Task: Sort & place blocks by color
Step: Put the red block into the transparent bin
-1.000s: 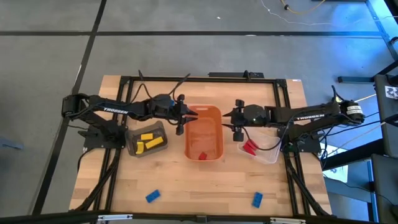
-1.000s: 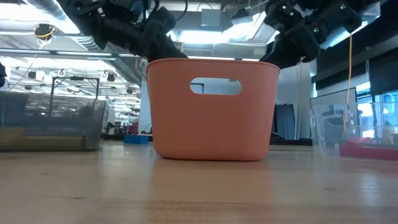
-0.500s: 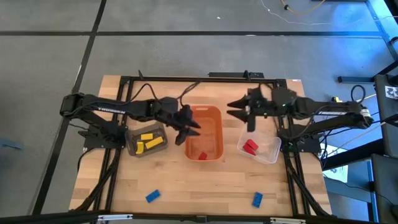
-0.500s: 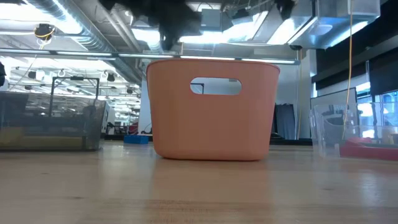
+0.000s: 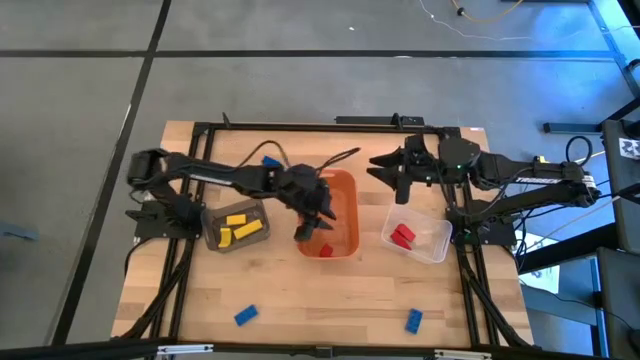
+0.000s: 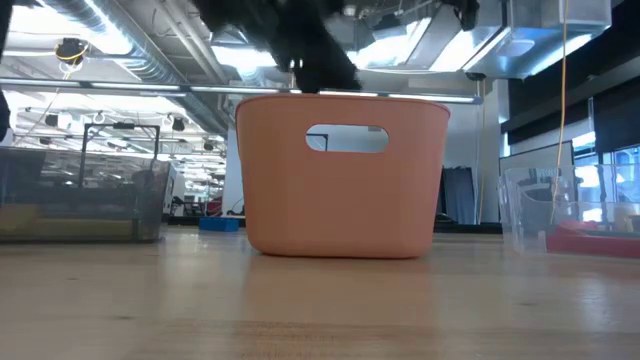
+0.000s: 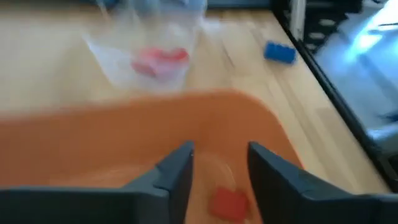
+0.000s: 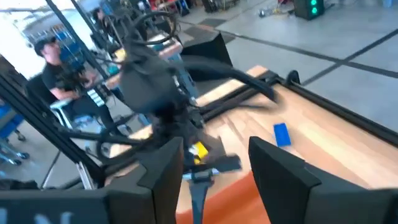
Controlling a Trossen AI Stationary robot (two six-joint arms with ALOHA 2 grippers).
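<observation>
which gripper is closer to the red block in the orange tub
Left. The left gripper hangs open over the orange tub, well above the red block. The right gripper is open too, outside the tub, near the clear bin.

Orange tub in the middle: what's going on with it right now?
The left claw is open and reaching down over the orange tub, above a red block on its floor. The right claw, open and empty, hangs above the table behind the clear bin. Yellow blocks sit in the dark bin; two blue blocks lie loose near the front.
</observation>
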